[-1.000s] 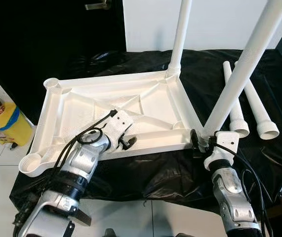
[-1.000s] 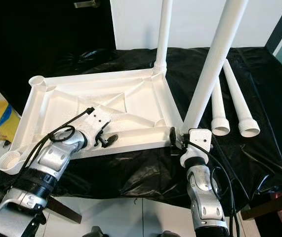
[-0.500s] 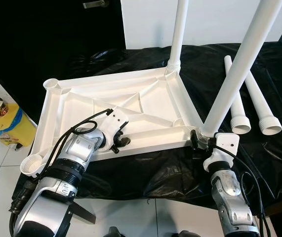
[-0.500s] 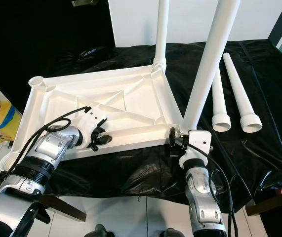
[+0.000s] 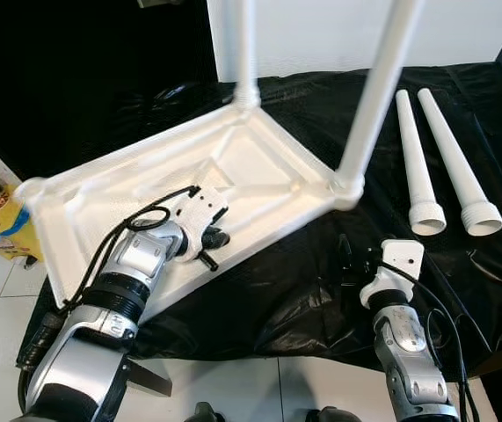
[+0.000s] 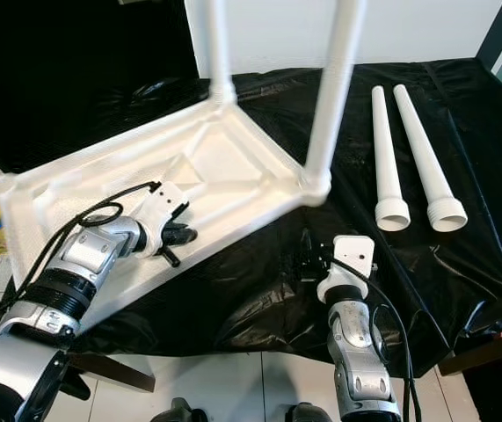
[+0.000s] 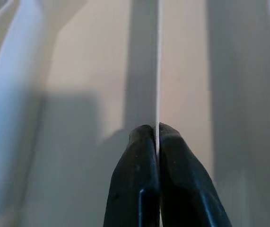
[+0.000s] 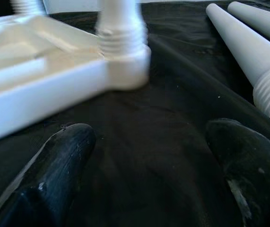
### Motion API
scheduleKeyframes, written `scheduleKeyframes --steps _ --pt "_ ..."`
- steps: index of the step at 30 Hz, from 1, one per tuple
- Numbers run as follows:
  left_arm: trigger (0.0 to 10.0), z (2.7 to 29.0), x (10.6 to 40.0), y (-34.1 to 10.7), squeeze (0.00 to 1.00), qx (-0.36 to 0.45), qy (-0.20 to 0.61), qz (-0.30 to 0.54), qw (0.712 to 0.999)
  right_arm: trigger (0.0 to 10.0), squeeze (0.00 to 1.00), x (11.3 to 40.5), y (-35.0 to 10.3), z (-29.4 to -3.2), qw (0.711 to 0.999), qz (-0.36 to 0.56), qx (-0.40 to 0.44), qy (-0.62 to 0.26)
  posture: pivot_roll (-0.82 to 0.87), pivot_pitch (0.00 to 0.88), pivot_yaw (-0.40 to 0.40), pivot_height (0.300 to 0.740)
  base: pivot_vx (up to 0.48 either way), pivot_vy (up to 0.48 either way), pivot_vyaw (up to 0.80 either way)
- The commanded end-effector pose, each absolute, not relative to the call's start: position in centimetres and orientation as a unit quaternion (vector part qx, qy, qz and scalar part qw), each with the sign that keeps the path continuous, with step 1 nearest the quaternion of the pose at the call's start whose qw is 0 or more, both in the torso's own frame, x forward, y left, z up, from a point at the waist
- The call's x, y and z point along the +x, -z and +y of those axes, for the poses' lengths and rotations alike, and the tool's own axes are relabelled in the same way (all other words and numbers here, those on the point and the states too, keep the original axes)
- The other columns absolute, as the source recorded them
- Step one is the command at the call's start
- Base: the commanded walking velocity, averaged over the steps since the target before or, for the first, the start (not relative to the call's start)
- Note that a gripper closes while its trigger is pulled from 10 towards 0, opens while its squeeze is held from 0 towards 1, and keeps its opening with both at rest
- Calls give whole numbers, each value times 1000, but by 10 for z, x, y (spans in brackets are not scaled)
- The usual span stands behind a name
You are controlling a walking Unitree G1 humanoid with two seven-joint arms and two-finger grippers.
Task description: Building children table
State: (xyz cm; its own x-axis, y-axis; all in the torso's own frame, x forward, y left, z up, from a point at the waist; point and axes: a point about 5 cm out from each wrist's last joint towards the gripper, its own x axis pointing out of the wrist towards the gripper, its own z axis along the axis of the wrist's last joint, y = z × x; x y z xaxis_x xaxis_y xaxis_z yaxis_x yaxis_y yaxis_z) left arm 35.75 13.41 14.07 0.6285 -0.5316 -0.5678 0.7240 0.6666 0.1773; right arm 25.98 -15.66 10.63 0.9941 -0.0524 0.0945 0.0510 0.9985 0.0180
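I'm pinching a rib of the upturned white tabletop (image 5: 233,176) with the left claw (image 5: 211,239), tabletop lying on the black-covered counter (image 5: 321,290). Right claw (image 8: 149,161) is hanging apart, empty. Two legs on; next I'm needing a loose leg (image 5: 413,158).

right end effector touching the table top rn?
Apart. Right wrist view: the right end effector is open, black sheet showing between its fingers and the table top corner.

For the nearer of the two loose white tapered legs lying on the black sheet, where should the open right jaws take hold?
Grip the nearer loose white tapered leg just above its wide threaded collar, coming from above with jaws across it: it lies flat, and the right gripper sits nearest that end.
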Motion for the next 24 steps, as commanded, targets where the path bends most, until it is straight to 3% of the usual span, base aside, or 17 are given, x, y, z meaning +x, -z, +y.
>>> scheduleKeyframes --steps 1,5,6,7,8,14,15,22,23,24 --pt "0 149 364 -143 0 202 283 233 908 10000 0 260 -105 -153 999 -44 11 24 50 102 59 740 0 0 0" --pt "0 140 364 -145 0 189 285 221 913 10000 0 260 -106 -153 999 -45 11 24 49 101 57 740 0 0 0" --pt "4196 132 362 -144 0 183 293 215 914 10000 0 261 -106 -153 999 -46 11 23 49 100 56 740 0 0 0" --pt "4196 132 362 -144 0 183 293 215 914 10000 0 261 -106 -153 999 -46 11 23 49 100 56 740 0 0 0" --pt "10000 122 359 -144 0 178 309 206 911 10000 0 261 -106 -152 999 -46 11 22 49 100 54 740 0 0 0" --pt "10000 96 350 -144 0 177 353 171 903 10000 0 263 -107 -150 999 -47 11 20 49 97 49 740 0 0 0" --pt "10000 93 348 -144 1000 170 359 166 902 10000 0 264 -107 -150 999 -47 11 19 48 95 48 740 0 0 0" --pt "10000 86 346 -152 1000 153 362 139 909 10000 0 267 -107 -153 999 -47 8 20 44 91 39 740 0 0 0" --pt "10000 86 347 -155 902 161 359 123 911 10000 0 268 -108 -154 999 -48 7 20 41 89 35 740 0 0 0" --pt "10000 86 347 -159 0 154 356 109 915 10000 0 269 -108 -154 999 -47 6 18 39 87 28 740 0 0 0"
